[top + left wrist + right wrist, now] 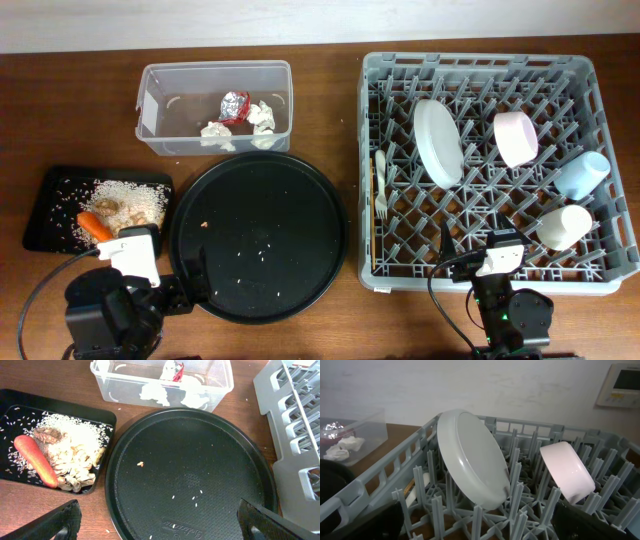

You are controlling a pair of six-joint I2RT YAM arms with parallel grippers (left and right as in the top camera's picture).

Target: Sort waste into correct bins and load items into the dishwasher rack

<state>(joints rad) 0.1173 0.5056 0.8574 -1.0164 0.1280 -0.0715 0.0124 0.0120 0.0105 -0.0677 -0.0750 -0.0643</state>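
round tray [258,220] mostly bare, open above; plate [438,142], bowl [515,138] crowd rack [366,180]

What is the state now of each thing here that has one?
white plate, on edge in the rack
pink bowl, on edge in the rack
blue cup, lying in the rack
cream cup, lying in the rack
fork, lying in the rack
clear tub, holds napkins and foil wrapper
rectangular tray, holds rice and carrot
round tray, only crumbs
left gripper, open, empty
right gripper, open, empty
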